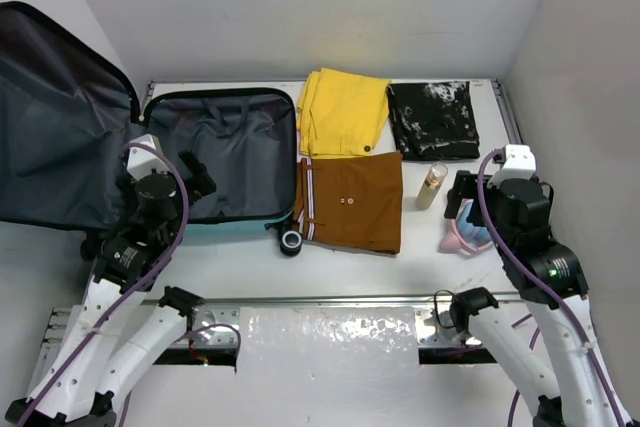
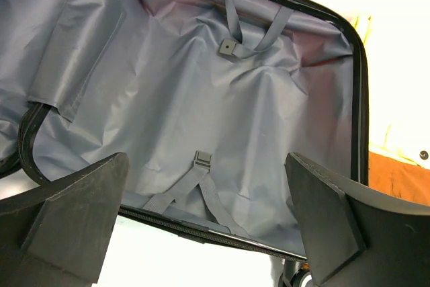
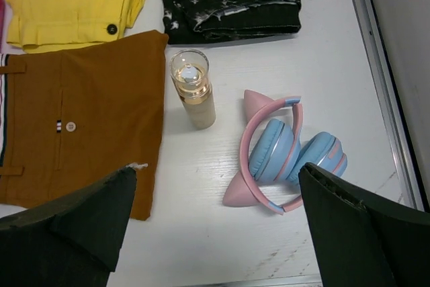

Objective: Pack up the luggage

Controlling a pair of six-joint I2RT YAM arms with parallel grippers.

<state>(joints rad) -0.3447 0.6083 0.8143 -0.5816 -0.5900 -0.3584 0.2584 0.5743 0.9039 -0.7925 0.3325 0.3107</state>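
Note:
The luggage (image 1: 225, 152) lies open at the table's left, its grey lining (image 2: 222, 132) bare, straps unbuckled, lid (image 1: 55, 117) raised to the left. My left gripper (image 1: 197, 179) is open and empty above its near left edge. Folded brown shorts (image 1: 352, 200), yellow shorts (image 1: 343, 112) and a black patterned garment (image 1: 433, 119) lie to its right. A small bottle (image 3: 193, 90) stands beside pink-and-blue cat-ear headphones (image 3: 282, 156). My right gripper (image 1: 463, 197) is open and empty above the headphones.
A black suitcase wheel (image 1: 291, 241) sticks out at the luggage's near right corner, touching the brown shorts. A metal rail (image 1: 330, 299) runs along the table's near edge. A wall (image 1: 590, 97) stands close on the right.

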